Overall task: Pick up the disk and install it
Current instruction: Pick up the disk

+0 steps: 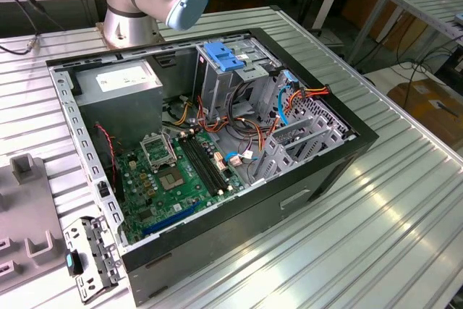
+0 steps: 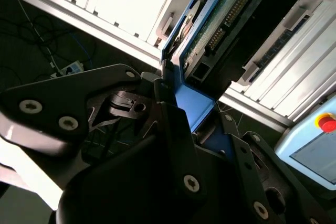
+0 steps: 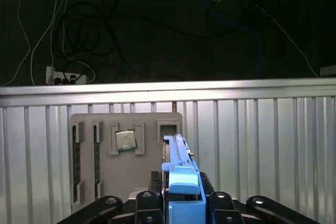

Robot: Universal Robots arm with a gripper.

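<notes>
- Over a grey tray [image 3: 100,124] near the rim of the ridged metal tabletop [image 3: 262,145], the end effector [image 3: 184,203] is closed on the disk [image 3: 181,177]. In the first wrist view it pinches the bright blue handle from both sides.
- The disk is upright, held by the closed fingers. I cannot tell whether its far end sits in a slot of the tray or hangs free.
- In the second wrist view, black fingers [image 2: 173,124] press on the blue plastic frame, while the green circuit side is left untouched. The grip seems chosen to spare the electronics.
- A small square chip [image 3: 126,140] lies in its own pocket of the tray, just beside the disk but apart from it.
- Past the tabletop's rim lies a dark floor [image 3: 157,3] with loose cables [image 3: 79,40], so that side is a drop with no support.
- In the exterior view, an open computer case [image 1: 289,200] lies on the tabletop.
- Inside the case, a silver cage [image 1: 217,92] with a light-blue latch [image 1: 221,56] stands upright. Wires [image 1: 246,117] crowd close beside it and metal walls hem it in, so room there looks tight.
</notes>
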